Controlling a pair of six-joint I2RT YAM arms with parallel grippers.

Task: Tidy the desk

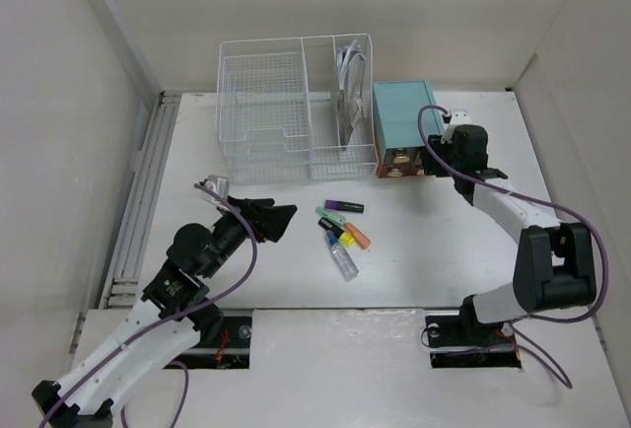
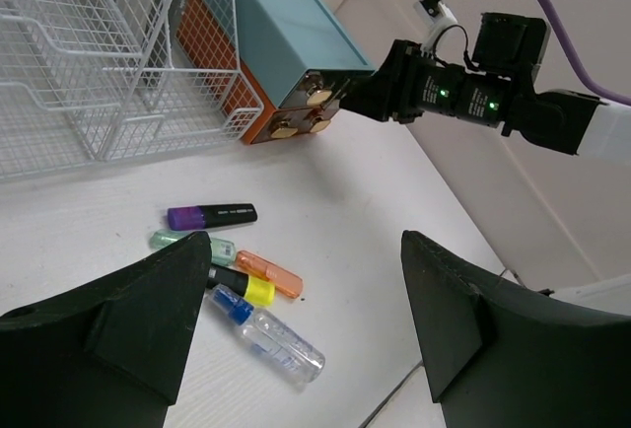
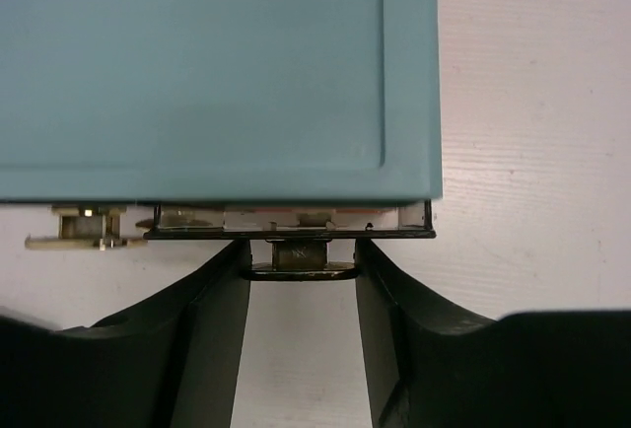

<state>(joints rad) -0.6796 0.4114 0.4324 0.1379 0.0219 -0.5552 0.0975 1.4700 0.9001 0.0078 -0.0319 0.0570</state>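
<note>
The white desk (image 1: 424, 241) holds a teal box of small drawers (image 1: 399, 122) at the back right. My right gripper (image 1: 434, 164) is at the box's front. In the right wrist view the gripper (image 3: 302, 250) is shut on a brass drawer knob (image 3: 301, 268) under the box's teal top (image 3: 217, 73). My left gripper (image 1: 281, 216) is open and empty above the desk, left of the pens. In the left wrist view the gripper (image 2: 306, 241) frames a purple marker (image 2: 211, 216), a green marker (image 2: 222, 249), an orange marker (image 2: 268, 272), a yellow-capped marker (image 2: 246, 287) and a clear bottle with a blue cap (image 2: 271, 337).
A white wire basket organizer (image 1: 266, 103) stands at the back, left of the teal box, with upright papers in its right compartment (image 1: 348, 83). Pale walls close in the desk on three sides. The arm bases sit at the near edge.
</note>
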